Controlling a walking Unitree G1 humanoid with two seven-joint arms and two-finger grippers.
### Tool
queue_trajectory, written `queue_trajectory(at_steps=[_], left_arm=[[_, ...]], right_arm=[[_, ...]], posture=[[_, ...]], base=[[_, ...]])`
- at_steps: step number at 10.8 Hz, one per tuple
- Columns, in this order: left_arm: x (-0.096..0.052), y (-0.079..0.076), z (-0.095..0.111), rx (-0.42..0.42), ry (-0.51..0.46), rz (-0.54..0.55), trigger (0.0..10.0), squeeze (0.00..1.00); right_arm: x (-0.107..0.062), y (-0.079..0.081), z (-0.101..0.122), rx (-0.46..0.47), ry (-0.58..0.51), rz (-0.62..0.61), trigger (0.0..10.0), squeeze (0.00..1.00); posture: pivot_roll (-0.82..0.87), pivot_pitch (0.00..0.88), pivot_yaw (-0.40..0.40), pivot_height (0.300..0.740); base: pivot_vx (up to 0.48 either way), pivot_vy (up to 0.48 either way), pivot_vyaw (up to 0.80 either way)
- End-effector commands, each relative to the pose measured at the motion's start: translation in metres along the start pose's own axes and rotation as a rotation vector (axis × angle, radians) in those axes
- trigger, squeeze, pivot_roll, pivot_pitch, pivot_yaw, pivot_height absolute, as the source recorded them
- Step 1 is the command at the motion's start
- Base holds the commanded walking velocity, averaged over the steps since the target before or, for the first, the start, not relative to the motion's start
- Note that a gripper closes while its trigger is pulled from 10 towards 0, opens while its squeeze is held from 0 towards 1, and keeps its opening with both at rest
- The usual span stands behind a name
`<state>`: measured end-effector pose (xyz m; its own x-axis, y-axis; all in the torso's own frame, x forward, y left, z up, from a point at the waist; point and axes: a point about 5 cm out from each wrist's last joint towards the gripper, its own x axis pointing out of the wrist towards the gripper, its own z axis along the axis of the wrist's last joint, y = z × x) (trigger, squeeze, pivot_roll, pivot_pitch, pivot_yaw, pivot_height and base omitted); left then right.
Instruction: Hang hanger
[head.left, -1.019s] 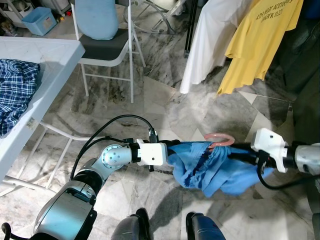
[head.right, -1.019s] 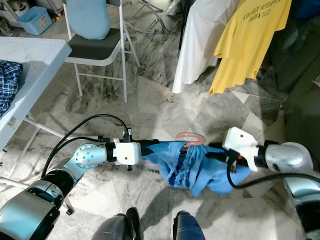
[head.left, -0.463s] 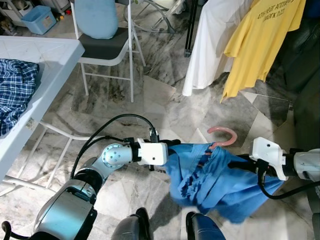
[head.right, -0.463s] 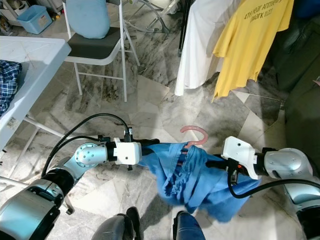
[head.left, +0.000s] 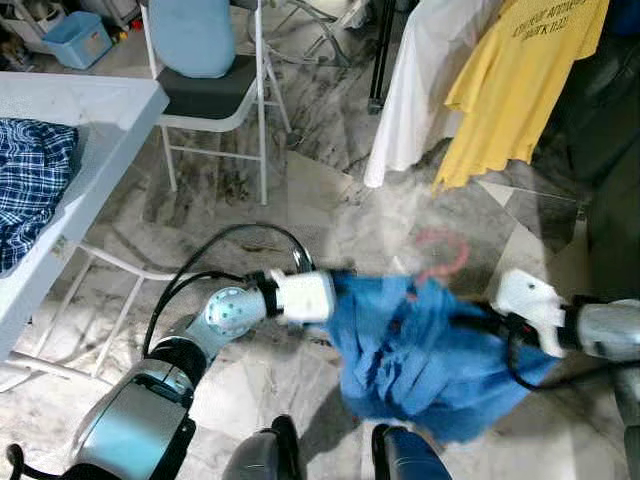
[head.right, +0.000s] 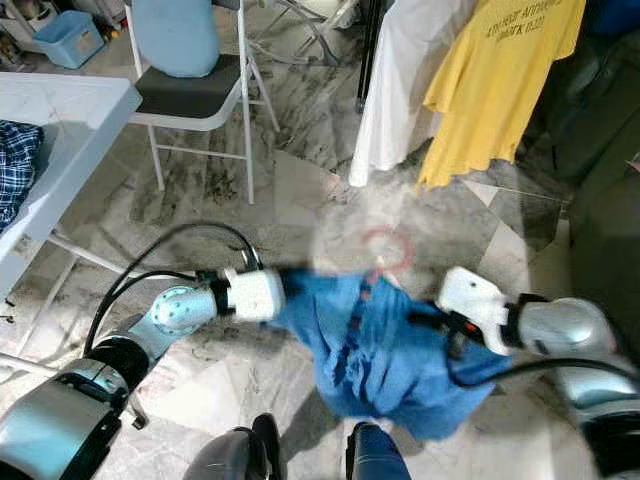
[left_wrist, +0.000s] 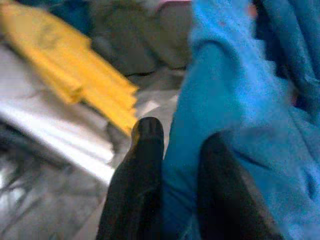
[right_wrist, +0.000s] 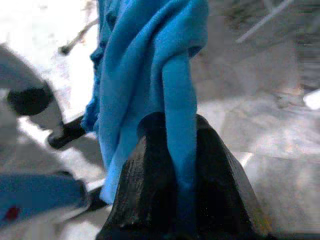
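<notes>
A blue garment (head.left: 420, 350) hangs on a pink hanger whose hook (head.left: 440, 255) sticks up blurred above it. I hold it between both arms, low over the marble floor. My left gripper (left_wrist: 172, 145) is shut on the garment's left edge, with blue cloth pinched between the black fingers (left_wrist: 142, 165). My right gripper (right_wrist: 172, 135) is shut on a fold of the same blue cloth at the right side. The eye views are smeared by motion around the garment. A yellow T-shirt (head.left: 520, 80) and a white garment (head.left: 425, 85) hang at the upper right.
A white folding chair (head.left: 215, 95) with a light-blue cushion stands ahead on the left. A white table (head.left: 90, 130) with a blue plaid shirt (head.left: 30, 180) lies at the far left. A blue bin (head.left: 78, 38) sits at the top left. My feet show at the bottom.
The blue garment and hanger now blur with motion. The cloth has spread lower and wider between my grippers.
</notes>
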<state>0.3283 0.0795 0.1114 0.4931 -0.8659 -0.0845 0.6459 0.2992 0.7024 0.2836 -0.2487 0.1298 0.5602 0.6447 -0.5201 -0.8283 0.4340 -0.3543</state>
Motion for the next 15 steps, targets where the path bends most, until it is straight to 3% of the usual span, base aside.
queue_trajectory(at_steps=[1,3,5,6,7,10,12,14,15], left_arm=[[-0.005,0.000,-0.006,-0.035,0.024,0.060,10.0,1.00],[-0.008,-0.005,-0.011,-0.087,0.051,0.151,10.0,1.00],[-0.013,-0.004,-0.020,-0.227,0.096,0.322,10.0,1.00],[-0.019,-0.005,-0.031,-0.394,0.145,0.452,10.0,1.00],[-0.028,-0.013,-0.044,-0.530,0.221,0.535,10.0,1.00],[-0.061,-0.045,-0.075,-0.715,0.492,0.773,10.0,1.00],[-0.074,-0.064,-0.086,-0.806,0.625,0.854,10.0,1.00],[-0.086,-0.088,-0.093,-0.899,0.732,0.848,10.0,1.00],[-0.087,-0.091,-0.093,-0.904,0.736,0.830,10.0,0.00]], right_arm=[[-0.003,-0.005,-0.006,0.026,0.019,-0.070,0.0,0.00],[0.011,0.000,-0.014,0.098,0.025,-0.166,0.0,0.00],[0.031,0.006,-0.024,0.198,0.067,-0.271,0.0,0.00],[0.045,0.010,-0.029,0.288,0.078,-0.353,0.0,0.00],[0.056,0.016,-0.033,0.358,0.089,-0.430,0.0,0.00],[0.079,0.025,-0.034,0.628,0.002,-0.716,0.0,0.00],[0.090,0.034,-0.036,0.629,0.017,-0.774,0.0,0.00],[0.105,0.048,-0.044,0.725,0.058,-0.777,0.0,0.00],[0.109,0.048,-0.045,0.746,0.077,-0.794,0.0,0.00]], posture=[[-0.30,0.216,0.122,0.740],[-0.30,0.215,0.108,0.740],[-0.29,0.209,0.095,0.740],[-0.27,0.200,0.086,0.740],[-0.25,0.186,0.068,0.740],[-0.19,0.143,0.037,0.740],[-0.15,0.116,0.024,0.740],[-0.12,0.085,0.010,0.740],[-0.10,0.057,0.001,0.740]], base=[[0.000,0.000,0.00],[0.000,0.000,0.00],[0.000,0.000,0.00],[0.000,0.000,0.00],[0.000,0.000,0.00],[0.000,0.000,0.00],[0.000,0.000,0.00],[0.000,0.000,0.00],[0.000,0.000,0.00]])
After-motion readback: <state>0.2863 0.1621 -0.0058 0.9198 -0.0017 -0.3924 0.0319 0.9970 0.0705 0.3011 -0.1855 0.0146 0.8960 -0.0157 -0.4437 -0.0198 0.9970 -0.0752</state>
